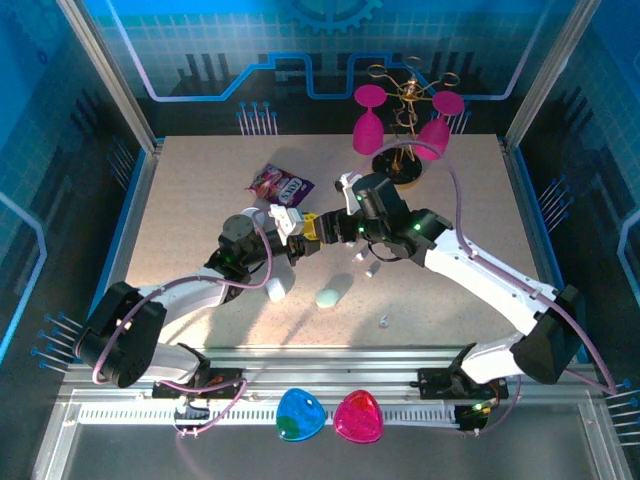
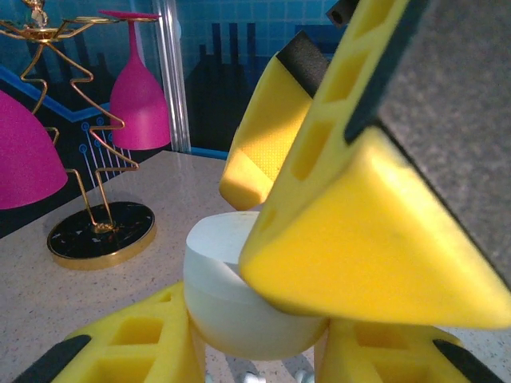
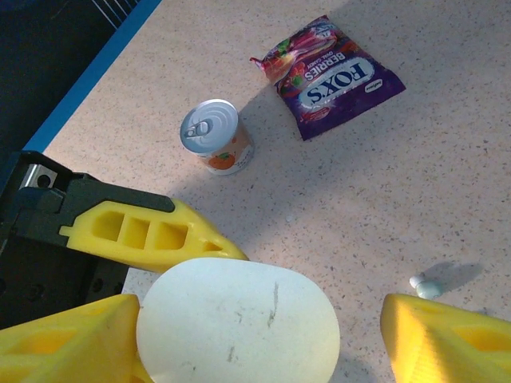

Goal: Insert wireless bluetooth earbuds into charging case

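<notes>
White and pebble-shaped, the case [image 3: 239,319] is clamped between the fingers of the left claw [image 2: 255,339]. The right claw [image 1: 322,226] has its jaws wide apart, one finger on each side of the case, and it holds nothing. One earbud [image 3: 423,283] lies on the table [image 3: 447,159], just beyond the right claw's finger, on the side away from the left claw. I judge the right arm to be nearer, and free to take it. Which way its stem points is too small to tell.
</notes>
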